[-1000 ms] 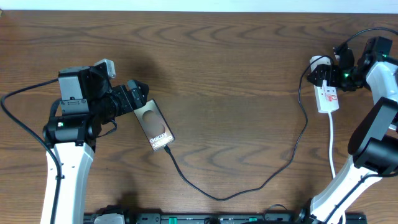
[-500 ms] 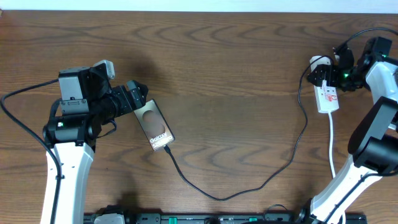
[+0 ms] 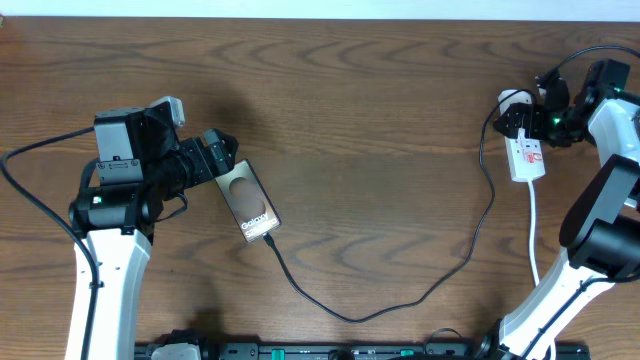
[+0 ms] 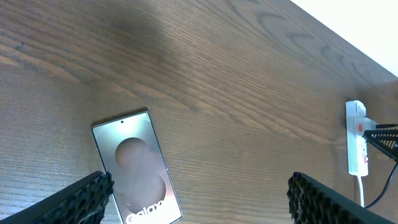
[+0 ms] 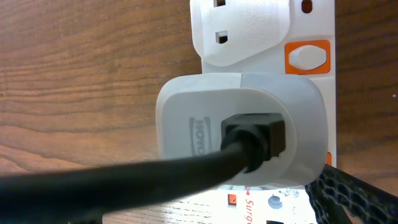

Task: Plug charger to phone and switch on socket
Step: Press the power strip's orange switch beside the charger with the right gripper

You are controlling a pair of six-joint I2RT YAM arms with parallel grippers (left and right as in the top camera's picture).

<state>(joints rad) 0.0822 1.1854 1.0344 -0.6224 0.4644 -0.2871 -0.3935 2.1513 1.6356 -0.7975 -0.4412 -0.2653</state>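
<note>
The phone lies flat at the left, brown screen up, and also shows in the left wrist view. The charger cable runs from the phone's lower end in a loop to a white plug seated in the socket strip. My left gripper is open and empty just beyond the phone's upper end, its fingers wide apart. My right gripper is over the strip at the plug; one finger shows at the lower right, the other is hidden by the cable. An orange switch sits beside the empty outlet.
The strip's white cord runs toward the front edge beside the right arm. The strip also shows far right in the left wrist view. Bare wooden tabletop lies between the arms.
</note>
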